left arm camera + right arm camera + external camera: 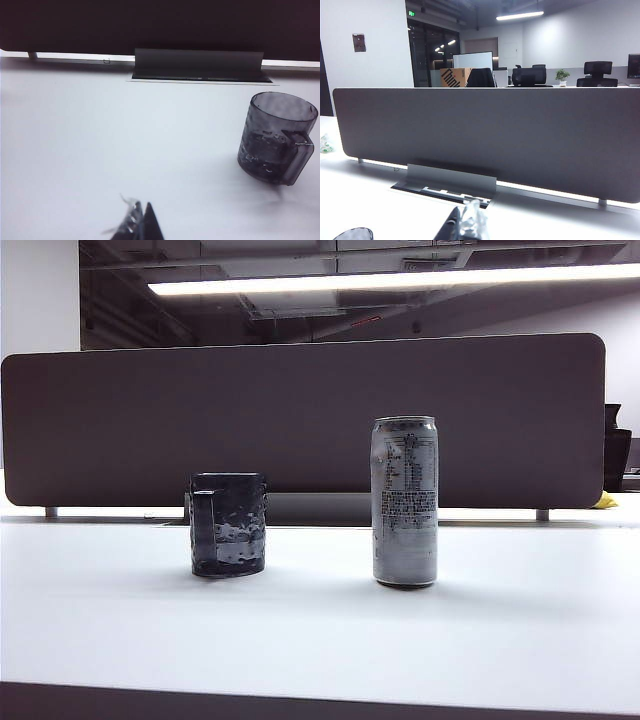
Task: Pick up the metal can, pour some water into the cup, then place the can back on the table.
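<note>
The metal can (405,502) stands upright on the white table (320,640), right of centre, with nothing touching it. To its left stands the dark dimpled cup (228,525), also upright. Neither gripper shows in the exterior view. In the left wrist view the cup (277,137) stands well off to one side of my left gripper (141,212), whose fingertips meet, shut and empty. My right gripper (465,212) is shut too, holds nothing, and points level towards the divider; the can is out of that view. A dark curved rim (352,233) at the picture's edge may be the cup.
A dark brown divider panel (300,420) runs along the back of the table. A grey cable flap (200,67) sits at its foot behind the cup. The table's dark front edge (300,705) lies nearest the exterior camera.
</note>
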